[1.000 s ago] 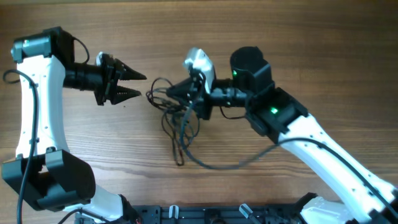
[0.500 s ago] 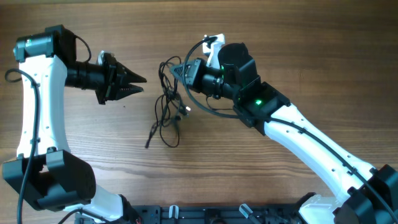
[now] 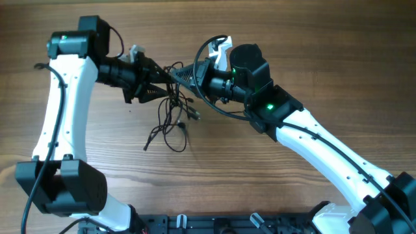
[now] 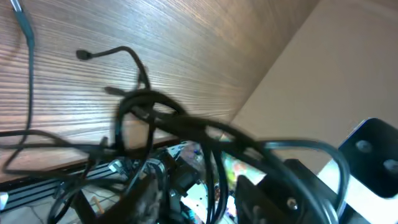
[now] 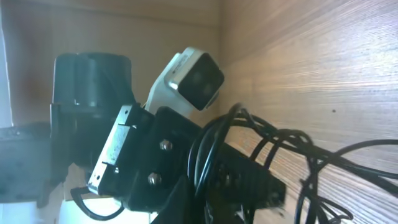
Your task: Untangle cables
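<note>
Thin black cords [image 3: 173,99] with silvery plugs hang tangled over the grainy wooden counter [image 3: 292,39], clamped in the right pincer [image 3: 184,73]; the left pincer [image 3: 164,83] stands parted among them.

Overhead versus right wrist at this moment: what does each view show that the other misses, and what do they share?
Only the overhead shows the left gripper and the right gripper meeting tip to tip, with the loose ends of the cables spread out toward the near edge of the table. Only the right wrist shows the lens face of the left arm's wrist camera and the screw heads below it. Both show the bunched cables and the wooden table.
</note>
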`<move>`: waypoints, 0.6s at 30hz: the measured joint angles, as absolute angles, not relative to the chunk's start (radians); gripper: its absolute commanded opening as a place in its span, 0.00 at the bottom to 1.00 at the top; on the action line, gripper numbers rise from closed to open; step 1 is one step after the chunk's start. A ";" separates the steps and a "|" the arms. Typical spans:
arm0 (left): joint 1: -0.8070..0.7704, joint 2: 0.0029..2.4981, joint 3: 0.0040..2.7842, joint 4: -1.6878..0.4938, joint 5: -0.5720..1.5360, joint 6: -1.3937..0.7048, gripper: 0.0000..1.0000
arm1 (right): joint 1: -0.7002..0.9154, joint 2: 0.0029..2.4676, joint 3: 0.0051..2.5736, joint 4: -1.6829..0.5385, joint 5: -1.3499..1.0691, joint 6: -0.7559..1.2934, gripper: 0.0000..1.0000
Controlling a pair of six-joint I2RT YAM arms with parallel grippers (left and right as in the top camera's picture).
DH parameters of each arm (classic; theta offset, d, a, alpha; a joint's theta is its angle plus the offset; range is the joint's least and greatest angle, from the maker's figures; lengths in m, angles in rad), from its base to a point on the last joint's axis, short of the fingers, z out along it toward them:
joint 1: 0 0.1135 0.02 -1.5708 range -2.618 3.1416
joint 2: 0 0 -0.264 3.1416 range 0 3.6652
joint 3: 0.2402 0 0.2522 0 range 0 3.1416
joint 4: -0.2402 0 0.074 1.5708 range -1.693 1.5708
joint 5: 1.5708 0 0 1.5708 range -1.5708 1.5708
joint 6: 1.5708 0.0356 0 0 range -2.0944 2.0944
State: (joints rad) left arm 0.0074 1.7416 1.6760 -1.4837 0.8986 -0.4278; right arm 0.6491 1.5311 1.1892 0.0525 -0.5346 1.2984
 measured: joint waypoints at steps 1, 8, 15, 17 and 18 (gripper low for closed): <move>-0.001 1.742 1.676 -1.483 0.899 -0.429 0.44 | 0.649 1.531 1.189 0.052 -0.538 1.298 0.04; -0.003 1.742 1.676 -1.485 0.898 -0.433 0.08 | 0.649 1.531 1.189 0.052 -0.543 1.298 0.04; -0.009 1.742 1.676 -1.492 0.908 -0.435 0.04 | 0.649 1.531 1.190 -0.004 -0.539 1.280 0.04; -0.009 1.742 1.676 -1.507 0.942 -0.434 0.04 | 0.646 1.531 1.192 -0.124 -0.484 1.234 0.04; -0.008 1.742 1.676 -1.519 0.960 -0.432 0.04 | 0.642 1.530 1.200 -0.186 -0.446 1.209 0.04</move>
